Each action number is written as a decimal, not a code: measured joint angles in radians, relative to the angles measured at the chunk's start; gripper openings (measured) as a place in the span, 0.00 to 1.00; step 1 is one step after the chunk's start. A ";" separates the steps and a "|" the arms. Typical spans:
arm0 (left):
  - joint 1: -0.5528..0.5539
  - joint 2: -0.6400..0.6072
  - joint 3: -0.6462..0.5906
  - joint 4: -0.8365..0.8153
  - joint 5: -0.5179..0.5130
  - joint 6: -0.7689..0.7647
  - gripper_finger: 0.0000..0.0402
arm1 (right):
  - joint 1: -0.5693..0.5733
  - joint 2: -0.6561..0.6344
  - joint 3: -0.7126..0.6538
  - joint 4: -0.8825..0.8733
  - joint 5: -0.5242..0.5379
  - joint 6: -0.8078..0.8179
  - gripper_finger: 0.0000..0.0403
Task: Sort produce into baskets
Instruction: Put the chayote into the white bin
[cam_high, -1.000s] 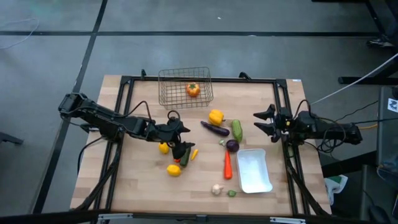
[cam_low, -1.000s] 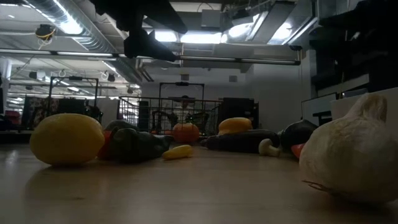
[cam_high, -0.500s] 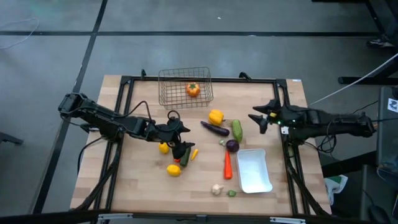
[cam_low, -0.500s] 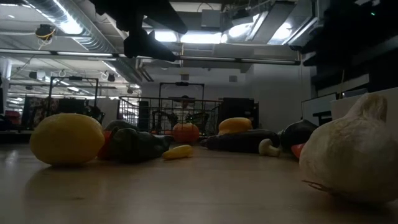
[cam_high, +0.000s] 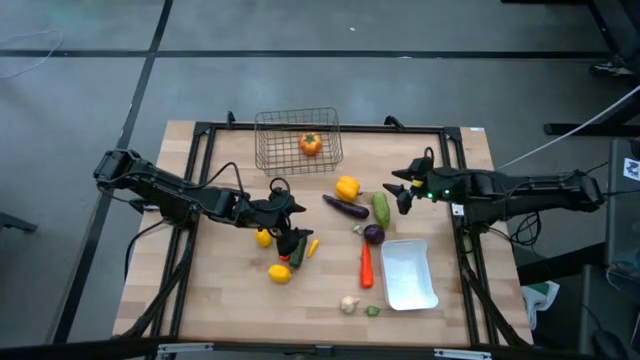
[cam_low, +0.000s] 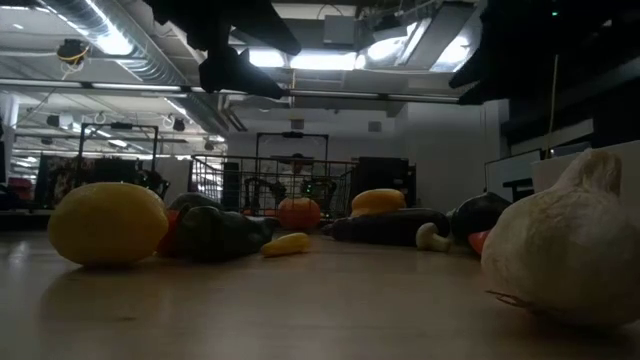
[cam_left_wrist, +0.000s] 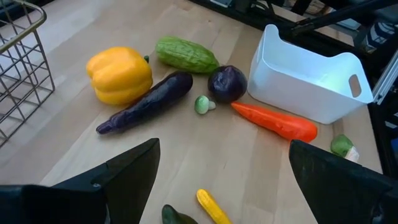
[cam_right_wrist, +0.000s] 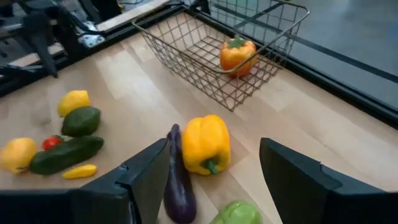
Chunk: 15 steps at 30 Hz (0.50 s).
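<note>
My left gripper (cam_high: 292, 218) is open and empty, hovering over a cluster of two yellow lemons (cam_high: 264, 237), a dark green cucumber (cam_high: 297, 251) and a small yellow piece (cam_left_wrist: 213, 205). My right gripper (cam_high: 398, 190) is open and empty, beside the light green cucumber (cam_high: 381, 208), facing the yellow pepper (cam_right_wrist: 205, 143) and purple eggplant (cam_right_wrist: 177, 180). The wire basket (cam_high: 298, 140) at the far edge holds an orange pepper (cam_high: 311, 144). The white tray (cam_high: 408, 273) lies near right, with nothing in it. The carrot (cam_high: 366, 265), a dark purple round piece (cam_high: 373, 235) and the garlic (cam_high: 348, 304) lie on the table.
A dark frame rail (cam_high: 455, 150) runs around the tabletop. A small green piece (cam_high: 372, 311) lies next to the garlic, close to the near edge. Bare wood shows at the near left (cam_high: 220, 300) and between the basket and the right rail (cam_high: 400, 150).
My right gripper has gone from the table's right edge toward the left, over the table toward the light green cucumber and the yellow pepper, staying open. The produce lies as before.
</note>
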 joint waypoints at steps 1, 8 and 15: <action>0.000 0.000 0.000 -0.004 0.000 0.000 0.87 | 0.000 0.007 0.000 -0.008 0.002 0.000 0.62; 0.000 0.000 0.000 -0.009 0.000 0.007 0.87 | 0.000 0.058 0.000 -0.006 0.002 0.000 0.62; 0.000 0.000 0.000 -0.009 0.000 0.014 0.87 | 0.000 0.087 0.000 -0.007 0.002 -0.001 0.62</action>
